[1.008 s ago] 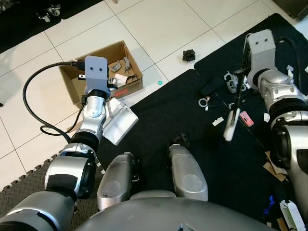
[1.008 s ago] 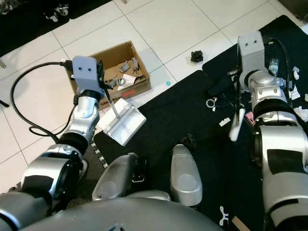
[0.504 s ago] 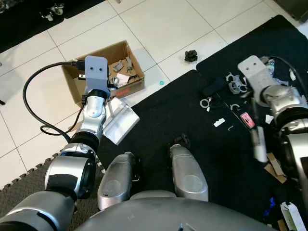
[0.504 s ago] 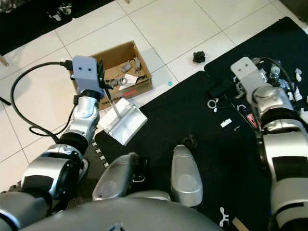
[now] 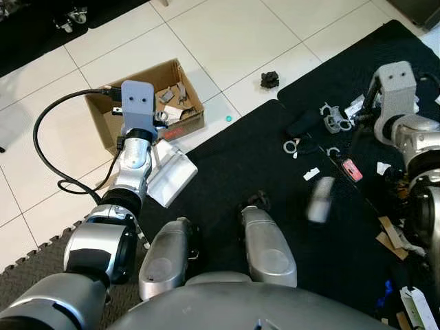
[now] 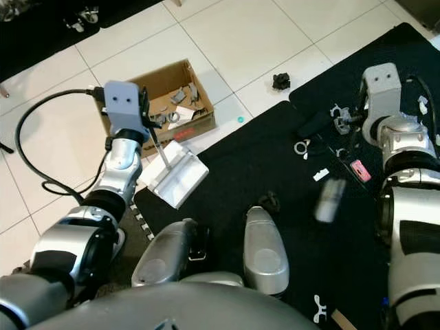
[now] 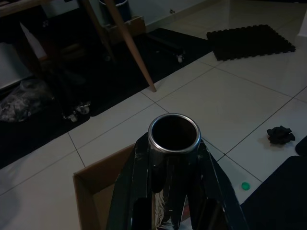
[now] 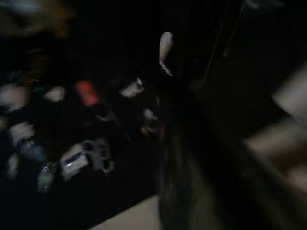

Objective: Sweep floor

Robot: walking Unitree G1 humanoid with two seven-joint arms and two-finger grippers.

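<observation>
My left gripper (image 7: 173,143) is shut on the metal tube handle of a white dustpan (image 5: 168,175). The pan rests at the edge of the black mat (image 5: 240,158), next to a cardboard box (image 5: 103,113) holding scraps. My right gripper (image 5: 368,113) is over the mat's right part, shut on the thin black handle of a brush. The brush's white head (image 5: 320,199) is blurred with motion low over the mat. Several small white and grey bits (image 5: 333,120) and a pink piece (image 5: 352,170) lie on the mat near it. The right wrist view is dark and smeared.
A black crumpled lump (image 5: 269,80) and a small green dot (image 5: 229,118) lie on the white tiles beyond the mat. A black cable (image 5: 41,137) loops from my left arm above the tiles. My own legs (image 5: 265,244) stand on the mat. Cardboard scraps (image 5: 388,240) lie at the right.
The right arm has swung the brush: its head went from mid-mat out to the right, then back left toward my legs. The left arm and dustpan have not moved.
</observation>
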